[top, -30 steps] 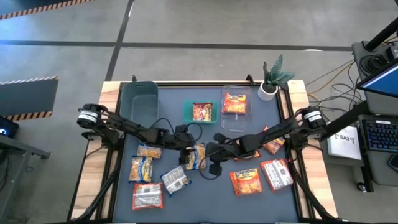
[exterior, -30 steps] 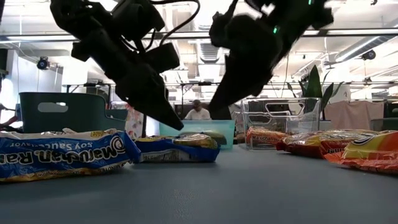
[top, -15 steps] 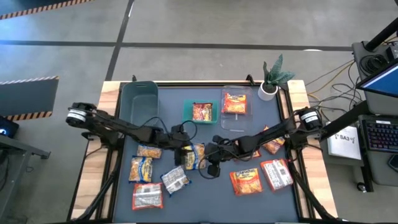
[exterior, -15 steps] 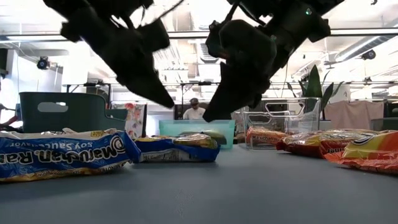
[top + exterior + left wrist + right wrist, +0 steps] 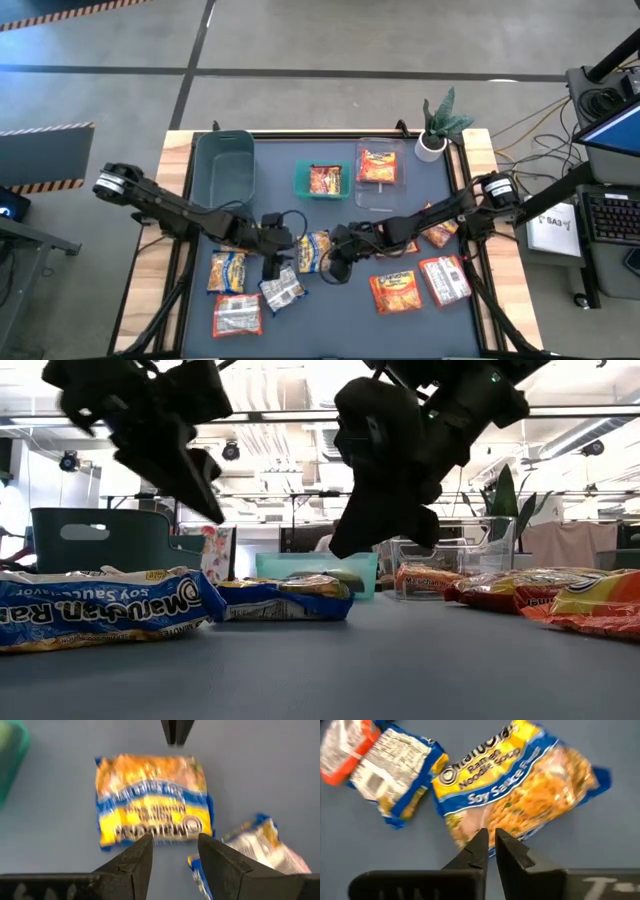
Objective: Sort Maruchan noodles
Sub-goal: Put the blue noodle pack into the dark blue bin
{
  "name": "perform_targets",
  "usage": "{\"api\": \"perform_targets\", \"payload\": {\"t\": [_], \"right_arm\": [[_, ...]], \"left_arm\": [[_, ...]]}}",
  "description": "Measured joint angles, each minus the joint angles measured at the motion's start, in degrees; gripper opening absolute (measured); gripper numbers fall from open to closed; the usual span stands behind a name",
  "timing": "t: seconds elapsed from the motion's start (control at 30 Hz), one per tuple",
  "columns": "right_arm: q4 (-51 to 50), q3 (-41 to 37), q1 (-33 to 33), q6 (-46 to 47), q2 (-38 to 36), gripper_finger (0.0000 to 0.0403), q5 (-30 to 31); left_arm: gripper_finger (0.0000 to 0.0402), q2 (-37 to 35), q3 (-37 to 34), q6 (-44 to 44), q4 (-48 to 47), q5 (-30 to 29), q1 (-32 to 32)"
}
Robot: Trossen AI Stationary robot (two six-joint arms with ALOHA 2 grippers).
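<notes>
A yellow-and-blue noodle packet [image 5: 313, 250] lies flat on the blue mat between my two grippers. My left gripper [image 5: 272, 268] hangs open above the mat on the packet's left side, with nothing between its fingers [image 5: 175, 842]. My right gripper [image 5: 335, 268] hovers at the packet's right edge, its fingers [image 5: 491, 837] almost together and empty. In the low view both grippers [image 5: 215, 515] [image 5: 340, 548] are well clear of the table. Further yellow-and-blue packets [image 5: 228, 270] [image 5: 282, 292] lie at the near left. Orange-red ones [image 5: 397, 290] lie at the near right.
At the back stand a dark teal bin [image 5: 225, 165], a small teal bin [image 5: 300, 185] and a clear bin [image 5: 362, 195]; the last two each hold an orange packet. A potted plant [image 5: 438, 125] is at the far right corner. A red-and-white packet [image 5: 237, 315] lies near the front edge.
My left gripper has risen and drawn back toward the table's left and near edges, away from the middle packet, staying open. My right gripper has rolled about its own axis while staying where it was. The packets have not moved.
</notes>
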Motion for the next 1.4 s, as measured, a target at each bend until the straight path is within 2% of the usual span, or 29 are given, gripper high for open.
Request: {"api": "perform_targets", "payload": {"t": [0.4,0.57,0.77,0.93,1.03,1.17,1.3,1.4], "right_arm": [[-1.5,1.8,-0.4,18.7,0.0,0.0179,-3.6],[-1.5,1.7,1.0,21.8,0.3,0.0214,-2.7],[-4.2,1.6,2.5,22.7,0.3,0.0232,4.1],[-5.5,1.2,3.0,22.0,0.3,0.0235,9.8],[-5.3,1.0,2.9,21.4,0.3,0.0236,12.7],[-5.3,0.4,2.9,21.1,0.4,0.0237,13.9],[-4.9,-0.2,2.9,21.4,0.4,0.0238,14.1],[-4.7,-0.5,2.9,21.4,0.4,0.0238,14.4]], "left_arm": [[0.0141,5.5,-0.4,0.2,4.6,-0.4,-4.1],[0.0141,7.6,-2.4,1.6,13.6,-0.4,-4.7],[0.0141,8.2,-7.0,4.9,27.0,-2.5,-4.5],[0.0141,8.5,-9.8,5.3,29.1,-10.0,-4.4],[0.0141,9.7,-11.2,4.2,31.6,-11.1,-4.3],[0.0141,12.5,-12.2,3.4,35.2,-11.5,-4.2],[0.0141,15.7,-11.1,3.6,38.5,-15.5,-3.3],[0.0141,17.6,-9.9,3.8,38.4,-15.6,-2.6]]}}
